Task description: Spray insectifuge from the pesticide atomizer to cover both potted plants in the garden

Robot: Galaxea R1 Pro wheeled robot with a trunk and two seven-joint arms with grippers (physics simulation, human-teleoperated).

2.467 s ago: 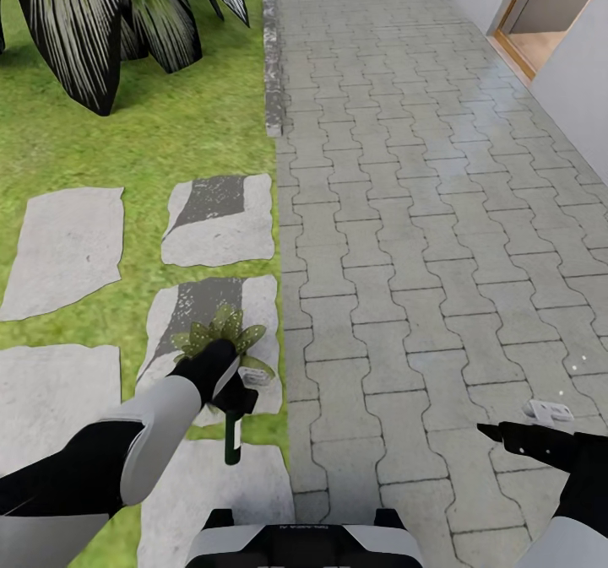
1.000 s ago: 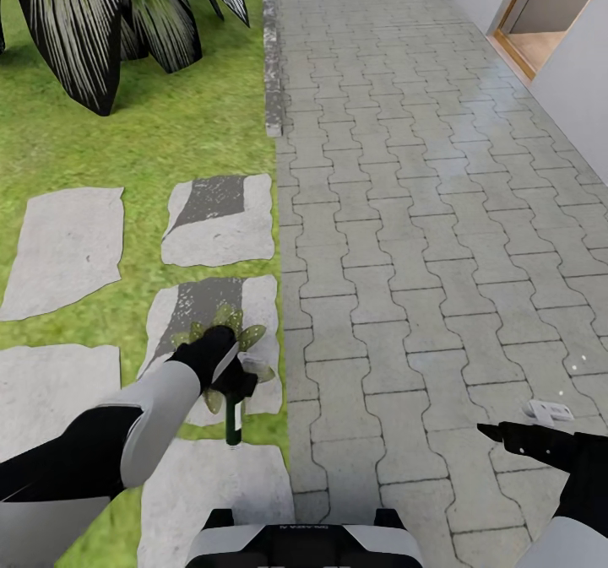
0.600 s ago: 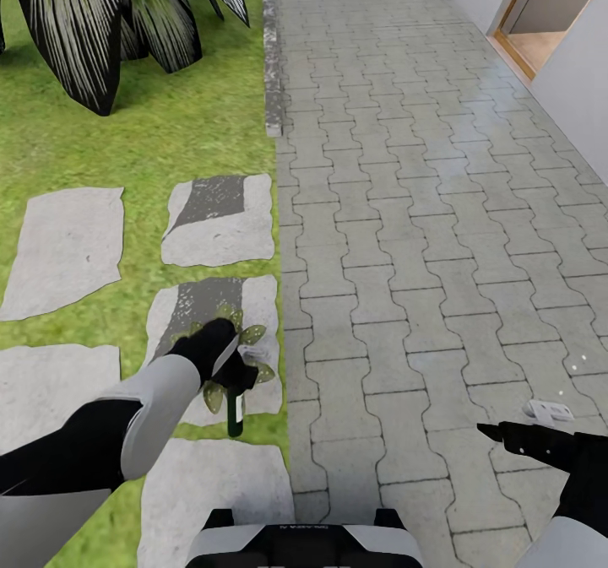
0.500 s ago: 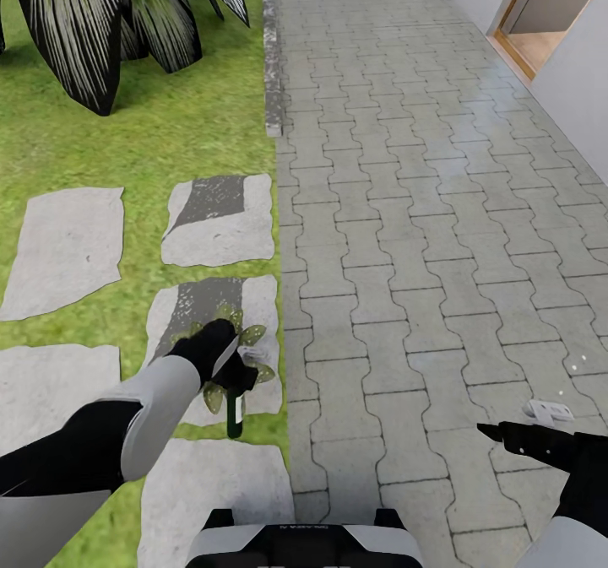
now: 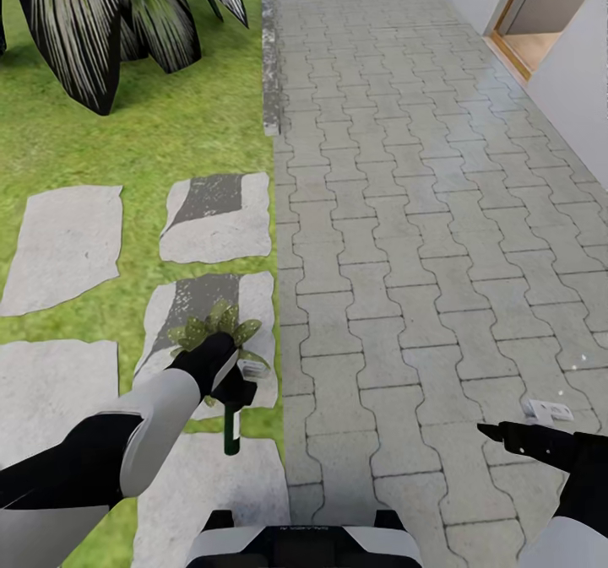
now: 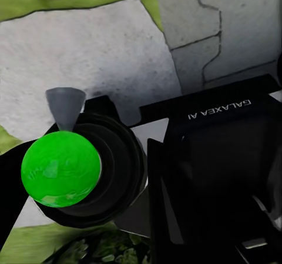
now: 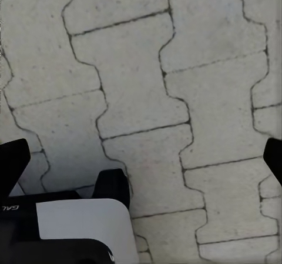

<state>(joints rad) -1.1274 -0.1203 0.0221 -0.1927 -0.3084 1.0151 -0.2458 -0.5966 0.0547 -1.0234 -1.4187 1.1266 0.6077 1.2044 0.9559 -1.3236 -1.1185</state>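
Note:
My left gripper is shut on the pesticide atomizer, gripping it near the top. The slim dark green bottle hangs down over the grass gap, and a pale part of the gripper pokes out to the right of the hand. In the left wrist view the bottle's bright green rounded end faces the camera. A potted plant, a low rosette of olive leaves, sits on a stepping stone just beyond and partly under the hand. My right gripper hovers open over the paving at lower right, its black fingertips wide apart.
Grey stepping stones lie in the lawn on the left. A large striped-leaf palm stands at the far left. Grey block paving spreads to the right, up to a white wall and doorway. The robot's base is at the bottom.
The left gripper, still holding the atomizer, has drawn back a little toward me, so more of the potted plant's leaves show beyond the hand. The view shifted slightly. The right arm is unmoved.

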